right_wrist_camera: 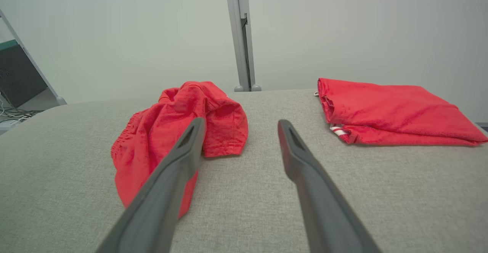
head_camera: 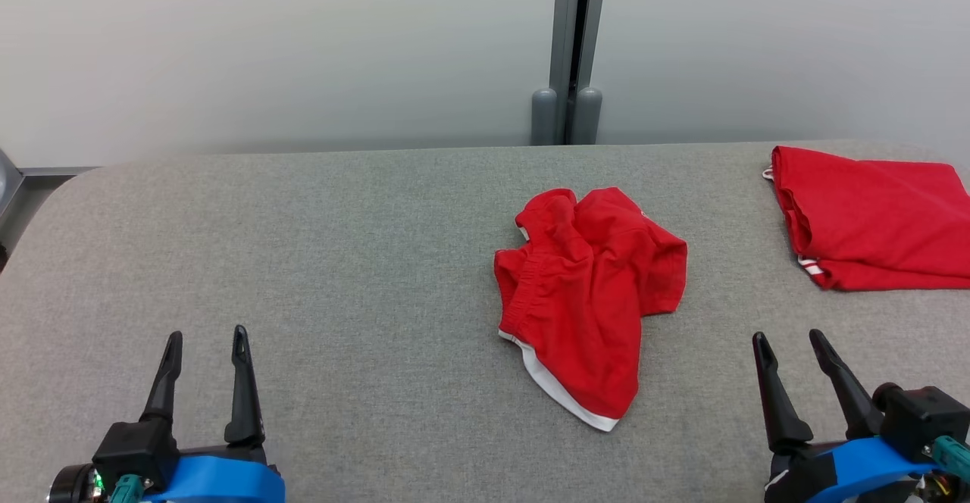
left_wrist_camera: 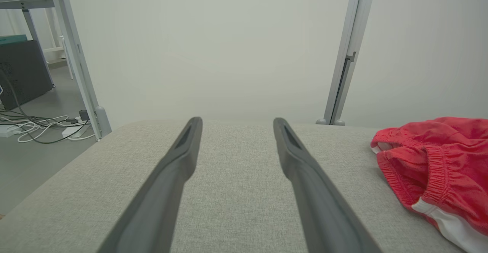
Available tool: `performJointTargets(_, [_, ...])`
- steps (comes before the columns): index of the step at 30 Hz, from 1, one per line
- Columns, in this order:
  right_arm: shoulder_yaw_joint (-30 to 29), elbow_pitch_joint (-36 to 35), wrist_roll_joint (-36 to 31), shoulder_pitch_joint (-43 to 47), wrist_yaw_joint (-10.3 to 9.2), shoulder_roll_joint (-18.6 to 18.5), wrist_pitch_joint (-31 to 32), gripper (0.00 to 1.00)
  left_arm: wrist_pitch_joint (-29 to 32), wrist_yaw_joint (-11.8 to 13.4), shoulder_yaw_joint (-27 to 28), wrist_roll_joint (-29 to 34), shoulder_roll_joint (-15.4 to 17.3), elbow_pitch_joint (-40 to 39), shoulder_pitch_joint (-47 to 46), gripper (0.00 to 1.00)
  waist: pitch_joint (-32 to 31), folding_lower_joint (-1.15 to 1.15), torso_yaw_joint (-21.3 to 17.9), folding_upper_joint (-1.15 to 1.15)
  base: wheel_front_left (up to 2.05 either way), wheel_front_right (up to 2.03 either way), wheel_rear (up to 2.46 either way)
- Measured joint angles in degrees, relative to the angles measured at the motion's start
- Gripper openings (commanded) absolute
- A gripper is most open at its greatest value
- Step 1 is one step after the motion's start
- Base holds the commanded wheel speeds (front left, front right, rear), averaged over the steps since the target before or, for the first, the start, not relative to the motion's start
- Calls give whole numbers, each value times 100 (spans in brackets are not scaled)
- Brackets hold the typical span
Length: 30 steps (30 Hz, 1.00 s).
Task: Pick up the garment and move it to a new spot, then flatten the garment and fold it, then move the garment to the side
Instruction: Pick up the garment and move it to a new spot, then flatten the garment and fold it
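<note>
A crumpled red garment [head_camera: 587,291] with white trim and an elastic waistband lies in a heap a little right of the middle of the grey padded table [head_camera: 341,260]. In the left wrist view the garment [left_wrist_camera: 438,165] sits at the right edge; in the right wrist view the garment [right_wrist_camera: 171,138] lies to the left, partly behind one finger. My left gripper [head_camera: 207,344] is open near the front left, far from the cloth. My right gripper [head_camera: 790,342] is open at the front right, a short way right of the heap. Both hold nothing.
A second red garment [head_camera: 871,219], folded flat, lies at the table's far right edge. A grey post [head_camera: 570,48] stands behind the table against a pale wall. Cables [left_wrist_camera: 42,127] and a dark cabinet [left_wrist_camera: 23,70] are on the floor beyond the table's left end.
</note>
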Motion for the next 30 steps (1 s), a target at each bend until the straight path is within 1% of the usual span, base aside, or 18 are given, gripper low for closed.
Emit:
performJointTargets(10, [-52, -134, 93, 210, 0, 0, 16, 100, 0, -59, 130, 94, -68, -109, 247, 100, -47, 1, -7, 0, 0, 0, 0])
performJointTargets(30, [-110, -177, 108, 238, 0, 0, 57, 100, 180, 10, 68, 91, 53, -332, 310, 100, -76, 1, -3, 0, 0, 0, 0])
